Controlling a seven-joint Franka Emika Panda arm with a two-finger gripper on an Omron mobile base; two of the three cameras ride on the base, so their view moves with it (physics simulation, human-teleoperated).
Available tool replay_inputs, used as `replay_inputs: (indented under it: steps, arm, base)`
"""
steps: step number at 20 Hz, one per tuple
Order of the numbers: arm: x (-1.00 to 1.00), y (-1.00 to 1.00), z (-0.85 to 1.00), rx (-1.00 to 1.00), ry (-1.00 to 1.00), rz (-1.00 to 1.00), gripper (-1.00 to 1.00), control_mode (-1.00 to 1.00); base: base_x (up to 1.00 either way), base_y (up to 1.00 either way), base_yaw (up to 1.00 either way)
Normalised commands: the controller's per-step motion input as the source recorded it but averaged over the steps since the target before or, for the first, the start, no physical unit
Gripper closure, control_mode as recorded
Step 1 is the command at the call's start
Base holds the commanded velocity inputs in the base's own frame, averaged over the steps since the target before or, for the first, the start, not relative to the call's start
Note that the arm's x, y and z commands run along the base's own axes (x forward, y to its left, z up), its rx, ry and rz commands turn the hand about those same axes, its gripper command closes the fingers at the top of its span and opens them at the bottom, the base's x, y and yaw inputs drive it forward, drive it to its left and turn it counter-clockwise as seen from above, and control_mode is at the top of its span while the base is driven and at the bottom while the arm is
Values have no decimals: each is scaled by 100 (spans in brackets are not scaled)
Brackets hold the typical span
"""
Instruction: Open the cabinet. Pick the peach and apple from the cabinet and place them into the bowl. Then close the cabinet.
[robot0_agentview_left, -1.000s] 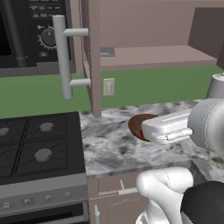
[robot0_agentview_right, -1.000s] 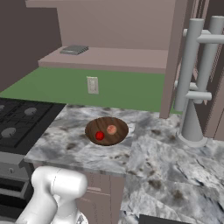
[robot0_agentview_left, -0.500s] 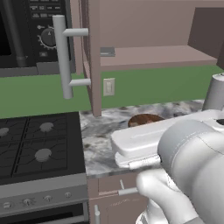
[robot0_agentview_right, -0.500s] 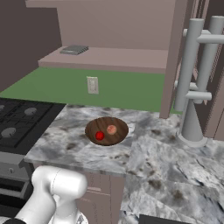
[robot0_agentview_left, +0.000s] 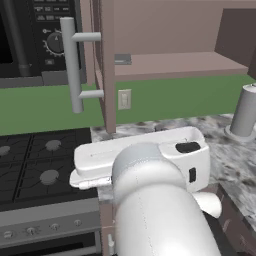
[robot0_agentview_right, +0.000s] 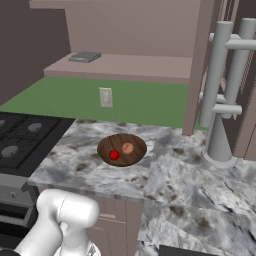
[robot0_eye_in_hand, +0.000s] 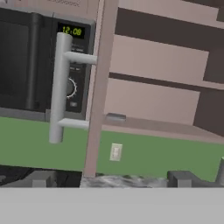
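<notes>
Two doors of the cabinet (robot0_agentview_right: 150, 35) stand swung out, edge-on to the cameras, with its lower shelf (robot0_agentview_right: 125, 67) bare apart from a small flat grey thing (robot0_agentview_right: 85, 57) lying at its left end. On the marbled bench (robot0_agentview_right: 185, 175) below sits the bowl (robot0_agentview_right: 121, 149), and both fruits lie inside it: the apple (robot0_agentview_right: 114, 155) toward the near side and the peach (robot0_agentview_right: 127, 148) just beside it. Over the last second the arm (robot0_agentview_left: 150, 200) has swung back and across the left base view, covering the bowl there, while the fruit has not stirred. In the hand view the jaws' tips (robot0_eye_in_hand: 113, 180) stand wide apart, holding nothing, and the hand faces the left door's bar handle (robot0_eye_in_hand: 59, 87). I judge the picking finished; closing the cabinet is what remains, and the left door looks like the first target.
</notes>
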Motion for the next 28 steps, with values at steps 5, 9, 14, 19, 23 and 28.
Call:
replay_inputs:
  steps: [5,9,14,19,23,28]
  arm:
    - [28,34,0,0,-21,-3,-100,-100]
    - [29,26,0,0,-26,-2,-100,-100]
    - [45,14,0,0,-16,-3,-100,-100]
    - [47,8,0,0,-1,-7,-100,-100]
    - [40,15,0,0,0,-12,-100,-100]
    - [32,24,0,-2,0,-14,-100,-100]
  base:
    - [0,0,0]
    - [0,0,0]
    - [0,0,0]
    - [0,0,0]
    - [0,0,0]
    - [0,0,0]
